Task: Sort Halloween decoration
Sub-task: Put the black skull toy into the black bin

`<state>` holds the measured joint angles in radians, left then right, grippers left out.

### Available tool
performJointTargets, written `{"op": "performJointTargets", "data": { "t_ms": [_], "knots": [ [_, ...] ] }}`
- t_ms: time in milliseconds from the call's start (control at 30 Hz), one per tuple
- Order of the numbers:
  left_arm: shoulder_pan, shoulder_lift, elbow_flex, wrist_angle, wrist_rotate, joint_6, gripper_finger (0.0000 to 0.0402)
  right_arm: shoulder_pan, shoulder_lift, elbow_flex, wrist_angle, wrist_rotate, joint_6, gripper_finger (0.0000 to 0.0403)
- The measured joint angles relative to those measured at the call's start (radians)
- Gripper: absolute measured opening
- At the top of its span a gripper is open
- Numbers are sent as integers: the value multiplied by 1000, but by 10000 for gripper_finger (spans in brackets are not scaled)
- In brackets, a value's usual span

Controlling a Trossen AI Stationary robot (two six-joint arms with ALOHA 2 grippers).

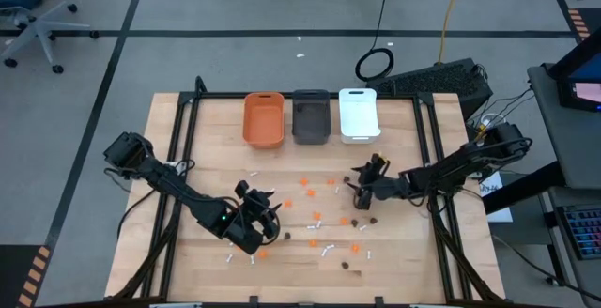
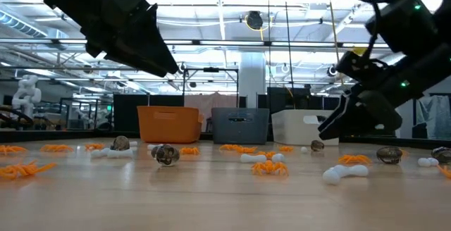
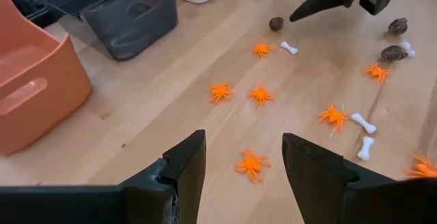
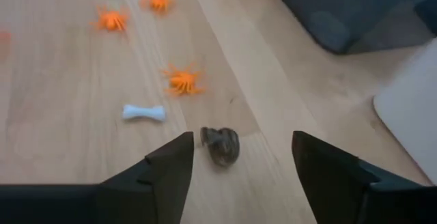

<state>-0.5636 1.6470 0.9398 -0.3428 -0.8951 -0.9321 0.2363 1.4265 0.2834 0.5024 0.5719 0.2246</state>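
Table [image 1: 188, 252] is littered with tiny orange spiders, white bones and dark skulls; the orange bin [image 1: 264, 120], grey bin [image 1: 311, 116] and white bin [image 1: 358, 115] sit at the far edge. Right gripper [image 4: 239, 162] is spread wide, empty, over a dark skull [image 4: 222, 145], so I'd say it's lining up a pick: drop, then close. Left gripper [image 3: 242, 166] hangs open and empty above an orange spider [image 3: 250, 164].

Two dark arms here, both matte black, built of chunky jointed segments with black cables trailing off them. The left arm [image 1: 178, 191] shows a small green light near its wrist. The right arm [image 1: 460, 165] shows green lights too. Each ends in two black, wedge-shaped tapering fingers [image 3: 179, 176].
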Motion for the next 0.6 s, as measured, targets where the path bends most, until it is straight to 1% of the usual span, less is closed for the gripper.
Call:
{"op": "performJointTargets", "data": {
  "t_ms": [67,167,333,433,533,600],
  "knots": [
    [0,0,0,0,0,2,191,0,0,-36,88,-6,-1,225],
    [0,0,0,5,-1,2,191,-8,0,-77,181,-54,-3,218],
    [0,0,0,26,-26,3,191,-38,2,-88,190,-130,2,215],
    [0,0,0,28,-26,4,191,-56,14,-88,203,-144,-1,215],
    [0,0,0,29,-26,3,191,-76,39,-87,233,-166,-2,215],
    [0,0,0,35,-26,3,191,-91,63,-87,256,-206,-1,215]
  ]
}}
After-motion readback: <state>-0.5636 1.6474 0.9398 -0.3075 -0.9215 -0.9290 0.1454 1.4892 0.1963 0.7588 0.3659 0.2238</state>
